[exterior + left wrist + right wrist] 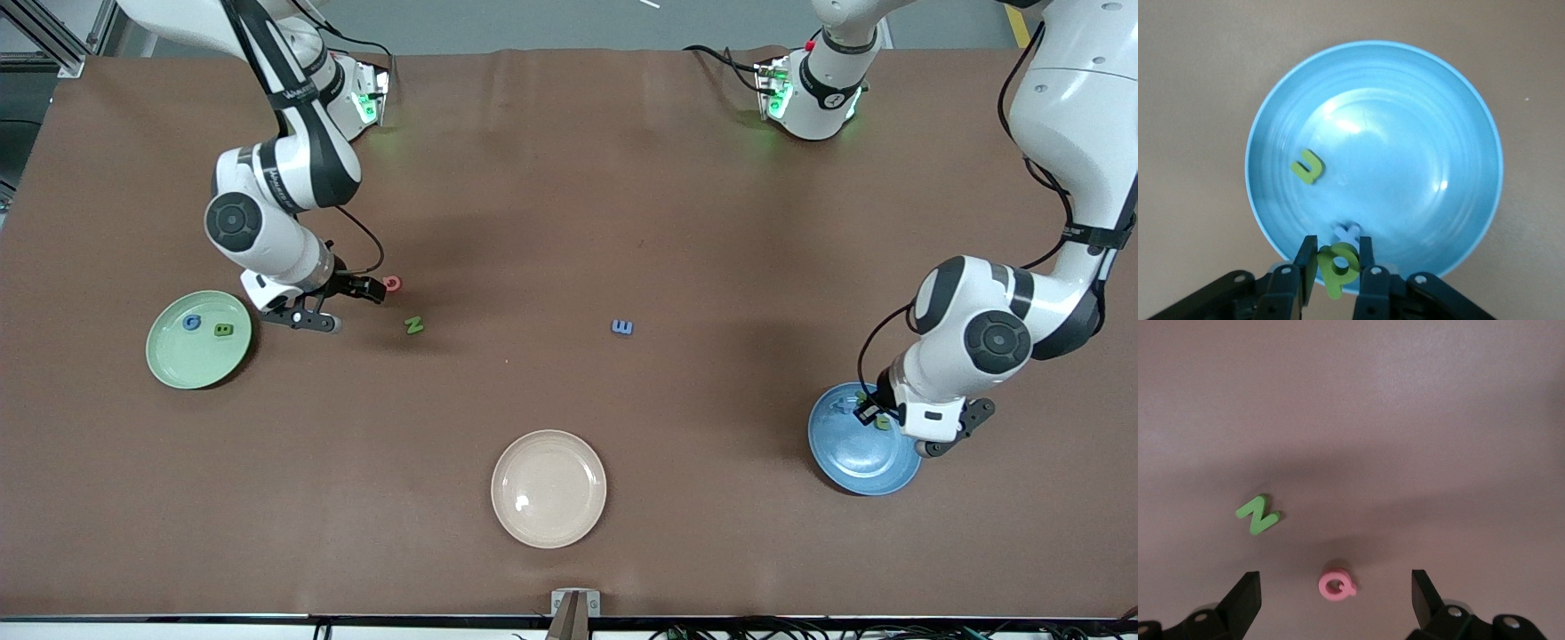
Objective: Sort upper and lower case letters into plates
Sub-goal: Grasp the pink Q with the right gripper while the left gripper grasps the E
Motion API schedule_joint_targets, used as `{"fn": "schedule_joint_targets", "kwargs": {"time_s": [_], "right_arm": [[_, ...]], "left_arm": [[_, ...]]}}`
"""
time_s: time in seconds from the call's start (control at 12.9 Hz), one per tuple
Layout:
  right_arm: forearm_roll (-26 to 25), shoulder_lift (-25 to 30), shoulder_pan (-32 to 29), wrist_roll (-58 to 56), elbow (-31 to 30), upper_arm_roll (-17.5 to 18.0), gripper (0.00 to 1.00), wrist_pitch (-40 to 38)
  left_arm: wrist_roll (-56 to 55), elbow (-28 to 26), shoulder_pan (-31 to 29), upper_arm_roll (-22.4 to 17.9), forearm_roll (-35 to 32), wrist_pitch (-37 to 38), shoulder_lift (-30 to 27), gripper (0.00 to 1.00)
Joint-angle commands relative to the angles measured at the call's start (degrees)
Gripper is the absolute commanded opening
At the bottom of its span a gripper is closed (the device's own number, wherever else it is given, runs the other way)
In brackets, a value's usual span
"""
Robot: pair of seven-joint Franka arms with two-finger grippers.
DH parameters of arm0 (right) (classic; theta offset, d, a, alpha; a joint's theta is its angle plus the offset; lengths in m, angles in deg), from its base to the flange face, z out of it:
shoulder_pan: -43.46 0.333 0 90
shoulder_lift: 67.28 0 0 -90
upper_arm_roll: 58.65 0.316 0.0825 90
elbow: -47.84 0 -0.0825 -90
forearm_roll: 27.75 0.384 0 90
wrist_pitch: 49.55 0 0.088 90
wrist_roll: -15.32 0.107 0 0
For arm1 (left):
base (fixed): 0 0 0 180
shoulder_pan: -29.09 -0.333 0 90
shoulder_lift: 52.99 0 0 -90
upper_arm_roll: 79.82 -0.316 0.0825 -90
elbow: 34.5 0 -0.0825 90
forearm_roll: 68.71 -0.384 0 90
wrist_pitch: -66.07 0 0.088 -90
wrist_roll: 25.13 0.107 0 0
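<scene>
Front view: left gripper [1335, 263] is pinching a green letter [1338, 265] over the blue plate [1471, 127] at lower right, ready to drop, while the right gripper [1336, 600] is hanging spread above the table near the pink Q [1335, 585].

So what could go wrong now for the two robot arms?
The left gripper is shut on a green letter over the blue plate's rim, so on release it might bounce out or land on the pale blue letter below.

The right gripper is open above the table near the pink Q; the Q is small and might slip when the gripper closes.
</scene>
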Motion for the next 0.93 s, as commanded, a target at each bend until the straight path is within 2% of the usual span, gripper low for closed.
{"fn": "schedule_joint_targets", "kwargs": {"time_s": [0.0,0.08,0.15,0.31,0.54,0.7,0.77,0.85], "right_arm": [[-0.1,0.0,2.0,6.0,-4.3,-0.5,0.99,5.6],[-0.1,-0.3,2.5,7.0,-5.0,-0.5,0.99,6.5],[-0.1,-0.5,3.6,8.4,-6.2,-0.5,0.99,8.5],[-0.1,-1.6,4.6,9.6,-8.5,-0.5,0.99,13.6],[-0.1,-5.3,6.0,9.9,-10.7,-0.5,0.99,21.6],[-0.1,-6.1,6.1,10.0,-10.7,-0.5,1.00,21.7],[-0.1,-6.1,6.8,10.6,-10.8,-0.5,1.00,21.5],[-0.1,-6.1,7.4,11.5,-11.0,-0.5,0.99,21.4]], "left_arm": [[0.7,1.9,1.0,-0.4,-3.9,0.3,1.7,0.79],[0.2,1.8,1.0,-0.4,-4.1,0.3,1.7,0.94],[-0.3,1.5,1.3,-0.4,-4.0,0.3,1.4,0.99],[-3.7,1.3,3.0,0.3,-3.5,0.9,1.0,0.99],[-14.4,0.7,10.1,0.3,-3.4,1.0,0.9,0.99],[-24.9,0.6,16.8,0.3,-3.4,1.0,1.4,0.97],[-29.1,0.6,19.5,0.3,-3.3,0.8,1.7,0.90],[-32.5,0.5,22.3,0.3,-3.3,0.5,2.2,0.88]]}}
